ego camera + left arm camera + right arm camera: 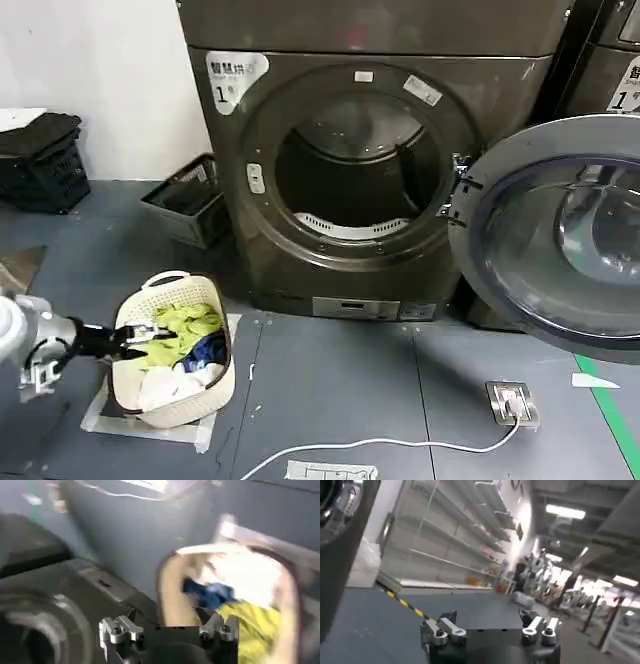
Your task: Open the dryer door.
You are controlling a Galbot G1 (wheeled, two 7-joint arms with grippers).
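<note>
Mock laundry corner inside a large industrial hall or robotics test site. Numbered front-loading dryer (370,170) with "1" sticker, dryer door (560,240) swung open, second numbered machine (610,60) alongside. Cream laundry basket (180,345) of clothes on grey floor (340,390), dark crates (190,200) near the wall, loose white cable (370,445) to a floor socket (512,402). Elsewhere: long bare shelving (450,545), striped hazard tape (405,605), exposed ceiling with strip lights (565,511).
</note>
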